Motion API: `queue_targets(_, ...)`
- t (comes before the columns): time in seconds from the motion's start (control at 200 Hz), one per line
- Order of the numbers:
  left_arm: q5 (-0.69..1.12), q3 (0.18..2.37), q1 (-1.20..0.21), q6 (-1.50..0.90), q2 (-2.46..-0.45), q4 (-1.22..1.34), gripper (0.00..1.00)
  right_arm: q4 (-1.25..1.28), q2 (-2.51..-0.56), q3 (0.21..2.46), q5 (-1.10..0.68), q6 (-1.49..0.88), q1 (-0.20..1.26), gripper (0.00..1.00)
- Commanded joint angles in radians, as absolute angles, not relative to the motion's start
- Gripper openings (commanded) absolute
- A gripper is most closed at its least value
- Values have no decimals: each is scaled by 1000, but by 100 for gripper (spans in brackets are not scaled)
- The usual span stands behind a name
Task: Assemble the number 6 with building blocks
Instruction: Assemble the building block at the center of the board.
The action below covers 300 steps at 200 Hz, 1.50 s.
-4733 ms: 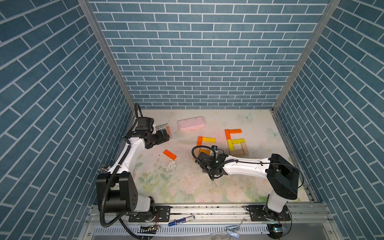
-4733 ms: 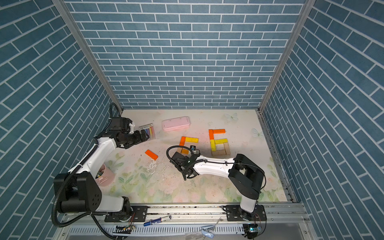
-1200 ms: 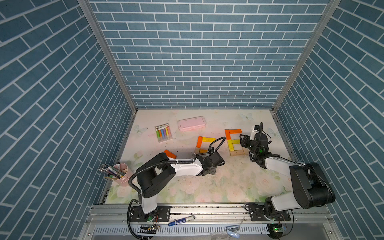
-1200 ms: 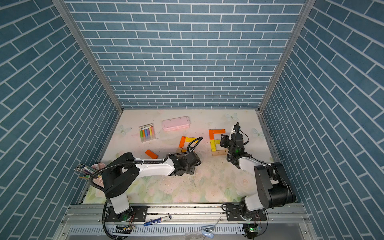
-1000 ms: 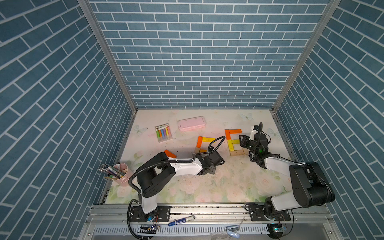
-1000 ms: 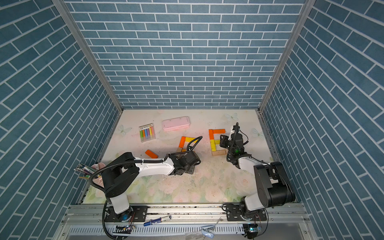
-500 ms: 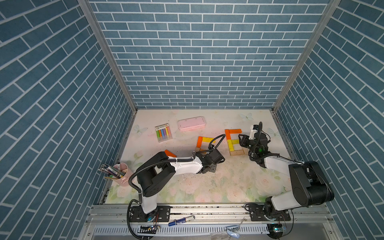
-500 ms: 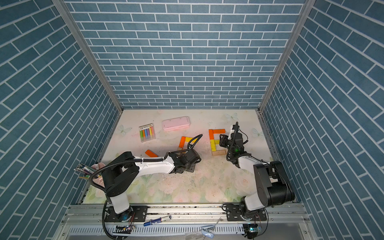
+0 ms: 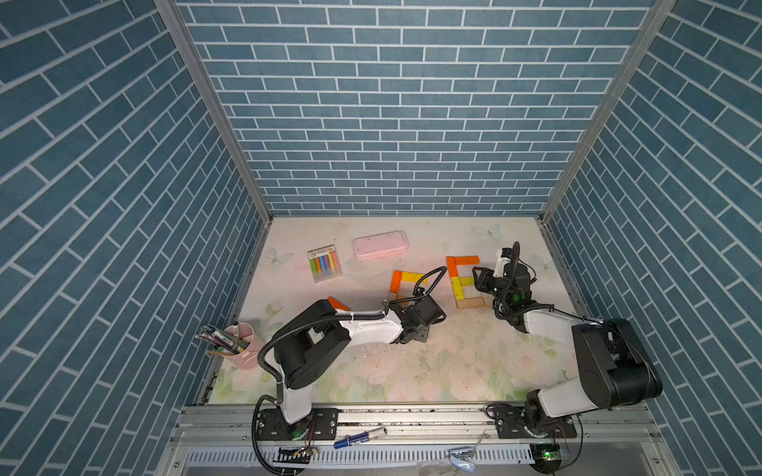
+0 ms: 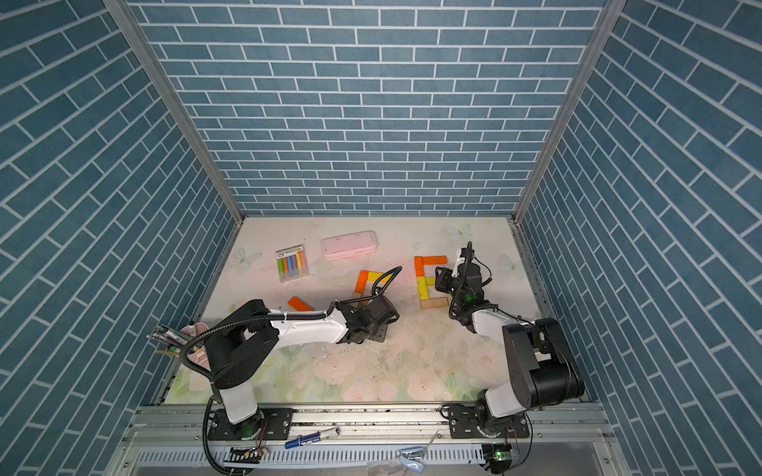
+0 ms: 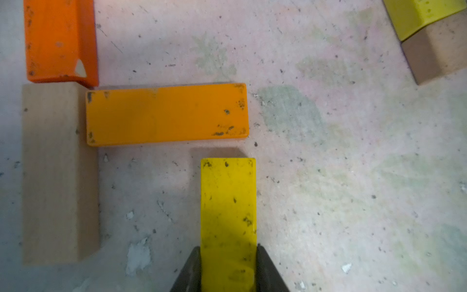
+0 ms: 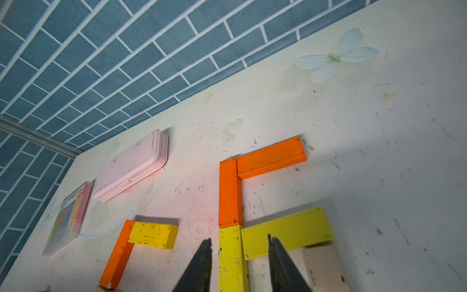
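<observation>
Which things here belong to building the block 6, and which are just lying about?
Job in hand: yellow bar held by the left gripper; half-built figure; 6-shaped figure; spare orange bar.
Lying about: pink case; chalk pack; pen cup.

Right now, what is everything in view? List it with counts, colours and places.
building blocks: twelve visible, orange, yellow or tan; five at the left figure and six at the right one mid-table, plus a loose orange block beside the left arm
pink case: one, back of table
chalk pack: one, clear, coloured sticks, beside the case
pen cup: one, pink, left edge
table: one, pale floral
left arm: white and black, jaws shut on a yellow block
right arm: same colours, jaws open over the figure nearer it
</observation>
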<state>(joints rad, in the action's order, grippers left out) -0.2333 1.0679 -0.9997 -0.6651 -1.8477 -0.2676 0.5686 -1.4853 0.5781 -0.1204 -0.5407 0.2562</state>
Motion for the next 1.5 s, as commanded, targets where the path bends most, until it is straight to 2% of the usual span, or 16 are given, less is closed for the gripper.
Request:
queue_targets(0.0,-243,1091,-993,-685,-1864,-268,32,586,-1495,609,-146,-497,267,39)
queue_targets(0.365,-239,1094,-989,-713,-1871,-265,32,627,-1500,619,-266,-395,332,41)
queue_targets(0.855,-245,1090,-982,-713,-1875,-268,32,615,-1511,634,-290,-368,354,41)
queue_targets(1.18,-242,1092,-978,-709,-1876,-264,36,608,-1520,644,-299,-365,357,41)
queue_targets(1.325,-244,1104,-978,-703,-1864,-283,44,603,-1526,650,-299,-361,359,42)
queue_targets(1.495,-265,1114,-978,-695,-1782,-324,60,593,-1515,651,-287,-352,360,42)
